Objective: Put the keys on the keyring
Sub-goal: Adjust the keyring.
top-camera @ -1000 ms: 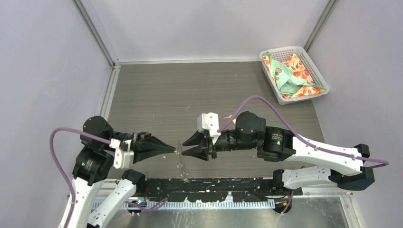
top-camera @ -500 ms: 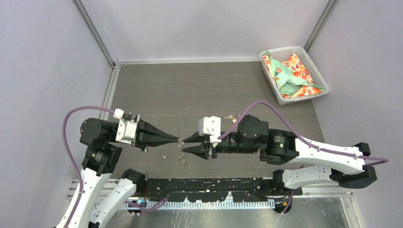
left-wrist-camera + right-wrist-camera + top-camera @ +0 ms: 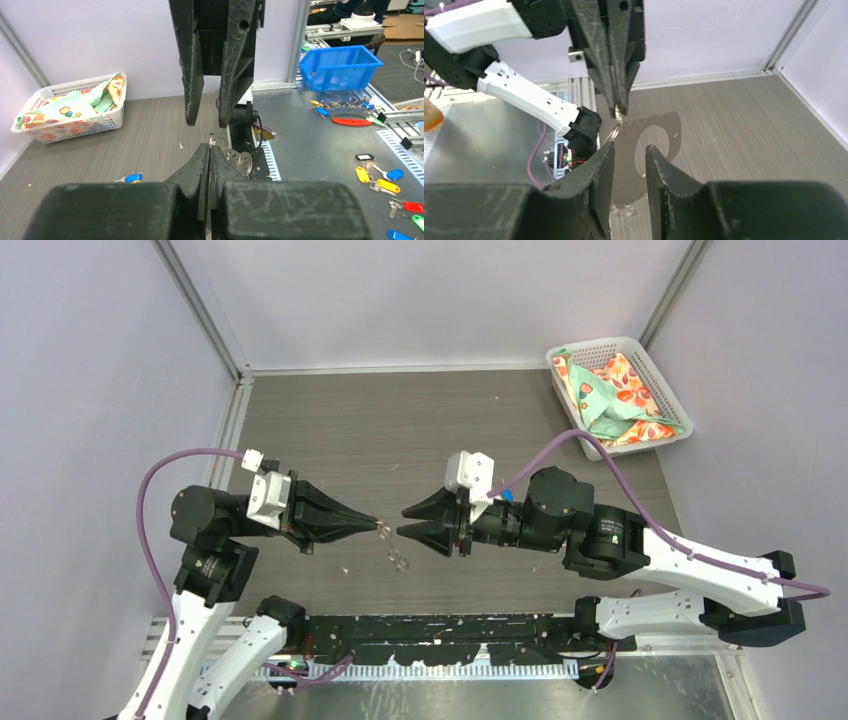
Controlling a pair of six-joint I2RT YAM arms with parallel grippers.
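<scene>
Top: left gripper (image 3: 375, 527) pinched shut on the keyring (image 3: 396, 557), which dangles at its 5 o'clock; right gripper (image 3: 405, 521) faces it, jaws parted, empty. Left wrist: blue key (image 3: 131, 177) lies loose at 8 o'clock. Right wrist: keyring looks light, floppy; second hold best close beside the left tips.

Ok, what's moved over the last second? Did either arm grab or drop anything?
The left gripper, shut on the keyring throughout, swung away from the near edge, carrying the dangling keyring along. The right gripper pulled back rightward and farther from the near edge, jaws open the whole time, so the gap between the two widened. Nothing was grabbed or released. The basket stayed put.
</scene>
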